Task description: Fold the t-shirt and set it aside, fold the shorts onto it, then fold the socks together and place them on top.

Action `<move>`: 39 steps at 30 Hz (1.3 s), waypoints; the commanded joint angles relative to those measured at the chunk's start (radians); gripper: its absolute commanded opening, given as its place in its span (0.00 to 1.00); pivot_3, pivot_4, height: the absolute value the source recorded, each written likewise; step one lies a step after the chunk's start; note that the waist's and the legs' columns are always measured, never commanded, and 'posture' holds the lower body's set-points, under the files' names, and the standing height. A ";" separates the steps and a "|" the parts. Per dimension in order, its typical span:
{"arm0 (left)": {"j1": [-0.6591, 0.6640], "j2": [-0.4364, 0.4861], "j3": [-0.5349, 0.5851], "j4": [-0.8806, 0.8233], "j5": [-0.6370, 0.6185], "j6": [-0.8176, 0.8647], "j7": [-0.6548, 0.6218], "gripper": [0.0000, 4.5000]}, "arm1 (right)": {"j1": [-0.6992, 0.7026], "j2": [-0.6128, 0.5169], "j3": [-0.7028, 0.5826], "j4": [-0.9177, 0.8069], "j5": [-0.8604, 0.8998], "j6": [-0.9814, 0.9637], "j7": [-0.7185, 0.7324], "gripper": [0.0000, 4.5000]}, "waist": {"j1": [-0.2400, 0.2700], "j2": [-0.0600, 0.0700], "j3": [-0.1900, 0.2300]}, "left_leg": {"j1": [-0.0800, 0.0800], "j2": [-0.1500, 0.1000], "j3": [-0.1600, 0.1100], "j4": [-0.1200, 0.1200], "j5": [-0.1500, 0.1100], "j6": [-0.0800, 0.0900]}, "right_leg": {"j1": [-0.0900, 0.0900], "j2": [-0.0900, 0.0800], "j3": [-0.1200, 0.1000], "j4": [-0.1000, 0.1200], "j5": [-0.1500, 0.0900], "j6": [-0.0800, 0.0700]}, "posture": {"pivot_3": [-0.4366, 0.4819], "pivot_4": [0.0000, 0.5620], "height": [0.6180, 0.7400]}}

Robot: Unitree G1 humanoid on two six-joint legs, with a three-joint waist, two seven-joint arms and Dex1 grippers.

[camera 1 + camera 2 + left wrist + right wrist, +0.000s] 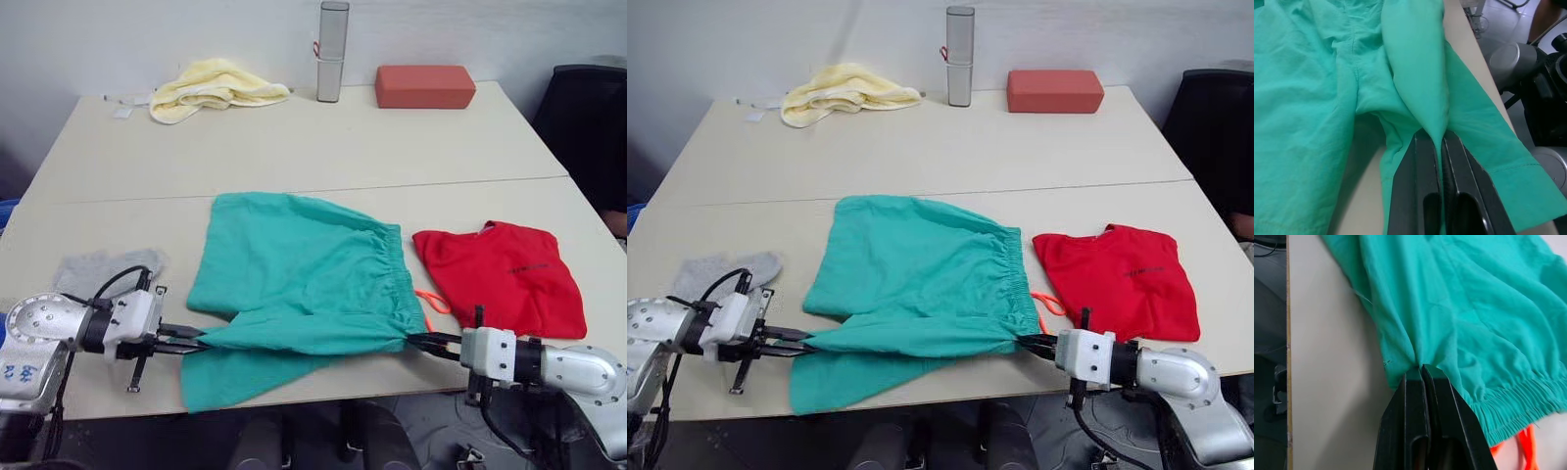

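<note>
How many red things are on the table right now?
2: the folded t-shirt near the front right edge, right of the shorts, and a brick-red block at the far edge beside the grey canister.

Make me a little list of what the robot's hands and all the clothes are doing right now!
left hand: shut, pinching the near leg edge of the shorts
right hand: shut, pinching the shorts' near waistband corner
shorts: spread on the table, near edge lifted between the hands
t-shirt: folded, lying to the right of the shorts
socks: flat on the table, left of the shorts
far edge: yellow towel, grey bottle, red block
</note>
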 commanded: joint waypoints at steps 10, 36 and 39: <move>0.007 -0.023 0.126 -0.022 -0.008 0.187 0.250 0.49 | 0.064 -0.029 -0.042 -0.076 0.088 0.005 0.109 0.73 | 0.010 0.000 0.000 | 0.000 0.000 -0.001 -0.001 0.000 0.000 | 0.000 0.000 0.000 0.000 0.000 0.000 | 0.48 0.27 1.00; 0.349 -0.105 0.155 0.030 0.095 -0.610 0.033 1.00 | -0.123 0.045 0.144 0.090 -0.223 -0.176 -0.054 0.50 | 0.006 0.000 0.000 | 0.000 0.001 0.000 -0.001 -0.002 0.000 | -0.001 0.000 -0.001 -0.001 -0.001 -0.003 | 0.48 0.27 1.00; 0.362 -0.097 0.163 0.036 0.074 -0.588 0.047 1.00 | -0.152 0.057 0.151 0.099 -0.230 -0.179 -0.072 0.26 | 0.004 0.000 0.000 | 0.000 0.001 0.000 -0.001 -0.002 0.000 | -0.001 0.000 -0.001 -0.001 -0.001 -0.002 | 0.48 0.27 1.00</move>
